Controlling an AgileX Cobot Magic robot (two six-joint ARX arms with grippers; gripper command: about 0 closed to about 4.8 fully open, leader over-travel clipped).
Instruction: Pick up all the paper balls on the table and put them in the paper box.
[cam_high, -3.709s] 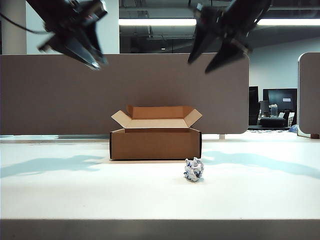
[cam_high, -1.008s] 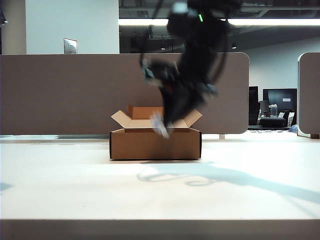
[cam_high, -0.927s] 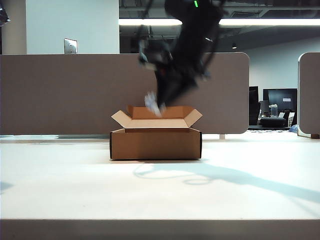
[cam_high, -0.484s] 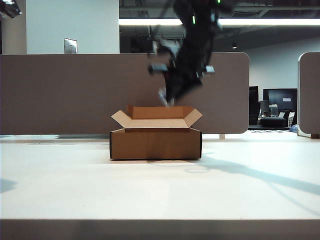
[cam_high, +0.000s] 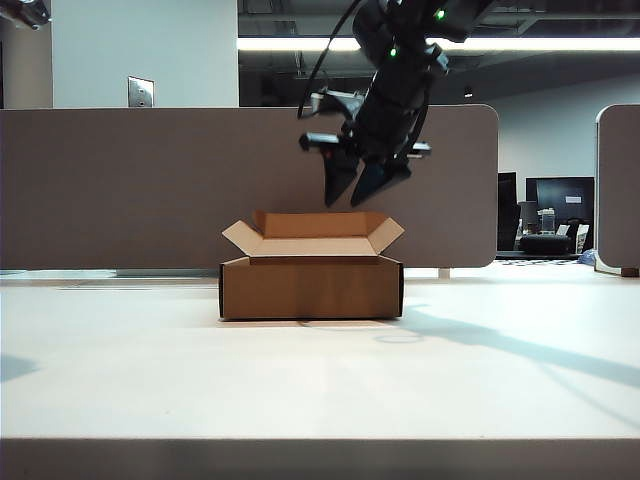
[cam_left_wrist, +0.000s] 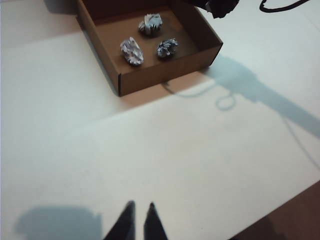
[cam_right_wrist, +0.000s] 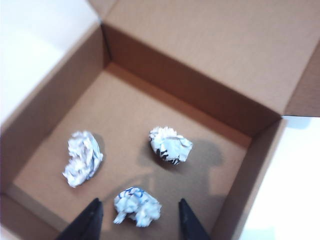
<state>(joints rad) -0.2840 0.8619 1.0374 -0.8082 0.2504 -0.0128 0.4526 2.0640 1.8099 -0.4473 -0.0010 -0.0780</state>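
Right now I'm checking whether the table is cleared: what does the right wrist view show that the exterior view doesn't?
Only the right wrist view shows three paper balls lying apart on the paper box floor, below the right end effector's open fingers. Only the exterior view shows the bare table and the partition. Both show the box with its flaps open.

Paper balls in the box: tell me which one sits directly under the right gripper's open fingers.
The paper ball between the right gripper fingertips; the other two lie farther into the paper box.

The paper box (cam_right_wrist: 210, 60) is matt brown cardboard; the three paper balls (cam_right_wrist: 170, 144) are crumpled, printed white paper; the tabletop (cam_left_wrist: 165, 150) looks smooth, matt off-white.
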